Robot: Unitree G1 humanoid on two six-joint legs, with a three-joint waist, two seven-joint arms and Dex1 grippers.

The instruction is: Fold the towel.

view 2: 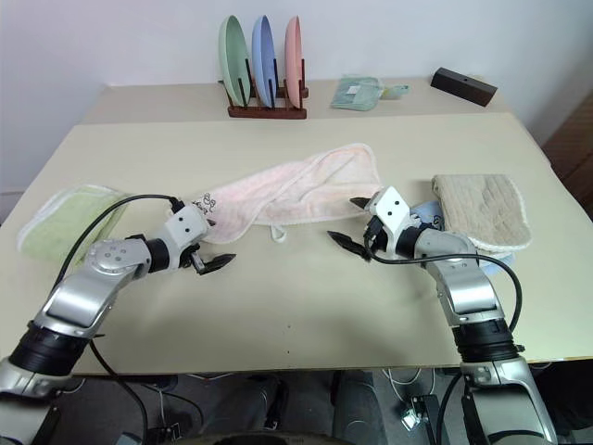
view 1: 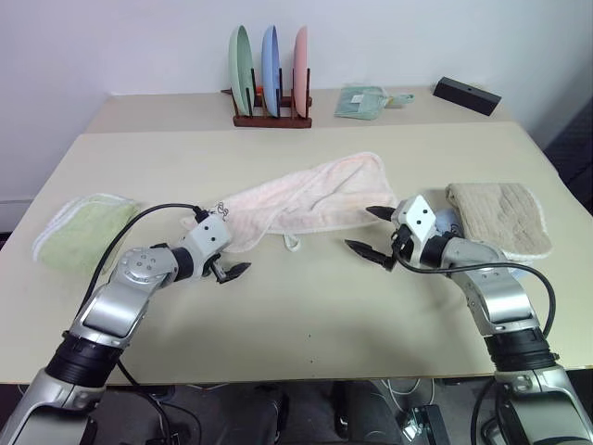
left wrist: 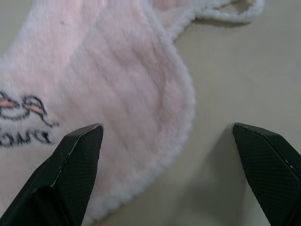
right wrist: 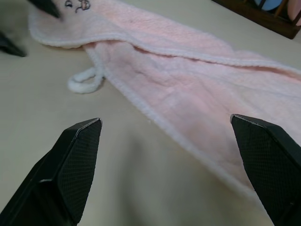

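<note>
The pale pink towel [view 1: 306, 199] lies crumpled in a long slanted strip across the middle of the table [view 1: 306, 324]. A small dark printed mark [left wrist: 23, 117] is at its near left end and a loop [right wrist: 84, 82] hangs off its front edge. My left gripper [view 1: 227, 260] is open, low at the towel's left end, one finger [left wrist: 80, 160] over the cloth and the other over bare table. At the towel's right end my right gripper [view 1: 361, 229] is open too, with the cloth's front edge lying ahead between its fingers [right wrist: 75, 160]. Neither gripper holds anything.
A light green folded towel [view 1: 83, 232] lies at the left edge and a beige towel [view 1: 500, 218] just right of my right gripper. At the back stand a wooden rack [view 1: 271, 116] with three plates, a teal packet [view 1: 361, 102] and a black box [view 1: 466, 95].
</note>
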